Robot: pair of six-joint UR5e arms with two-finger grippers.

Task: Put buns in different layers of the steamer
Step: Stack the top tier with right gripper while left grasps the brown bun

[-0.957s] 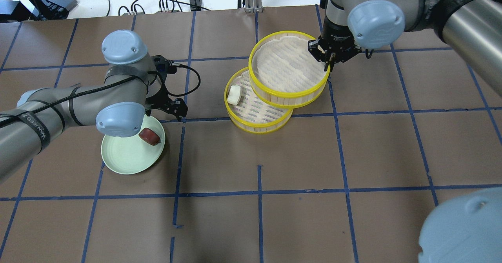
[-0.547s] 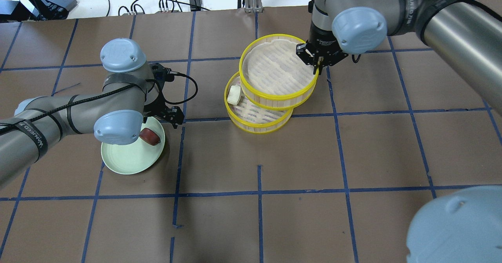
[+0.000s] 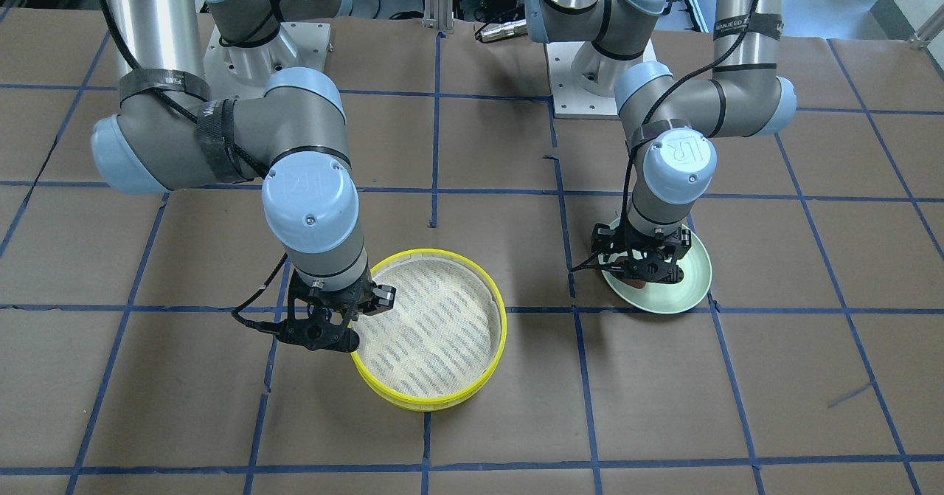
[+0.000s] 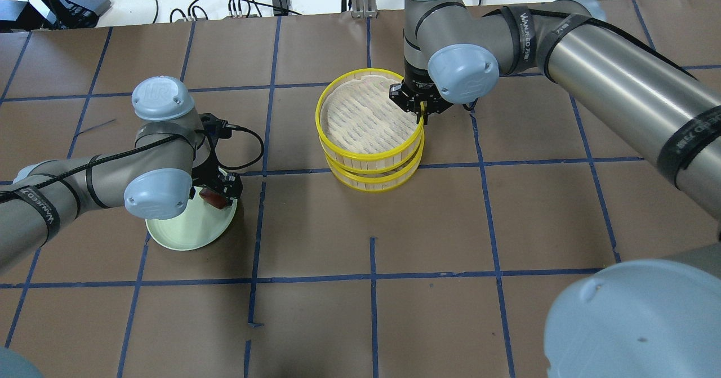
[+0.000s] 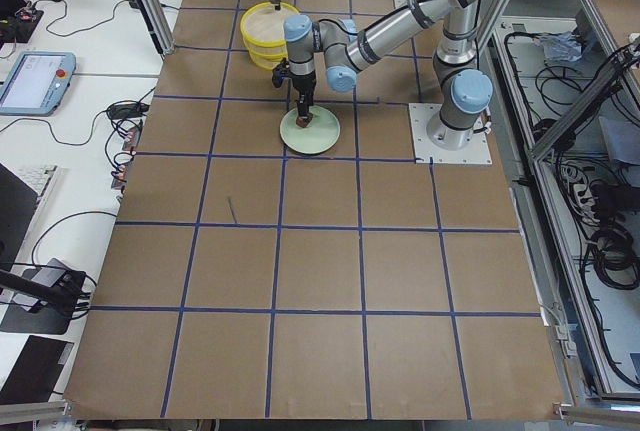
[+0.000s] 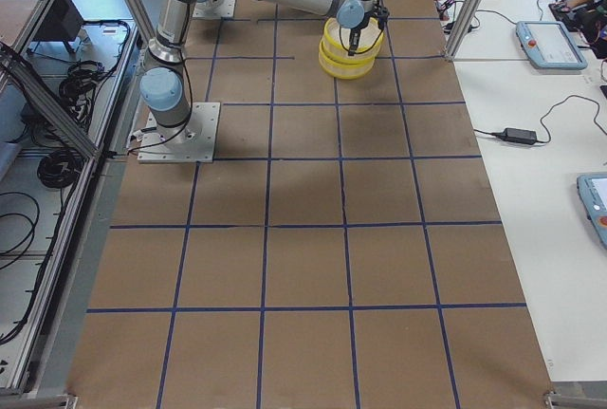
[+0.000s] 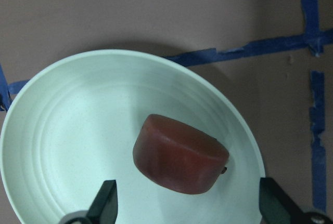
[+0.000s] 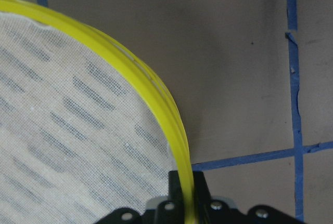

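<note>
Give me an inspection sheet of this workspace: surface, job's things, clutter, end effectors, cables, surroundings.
Surface: table covered in brown paper with a blue tape grid.
Job's things: top tray atop bottom tray, roughly aligned; red bun on the plate; white bun not in view.
Clutter: nothing seen.
End effectors: right end effector shut on the top tray's rim; left end effector open, over the red bun.
Cables: black cable loops off the left wrist; more cables lie beyond the table's far edge.
Surroundings: pendant on a side desk.
</note>
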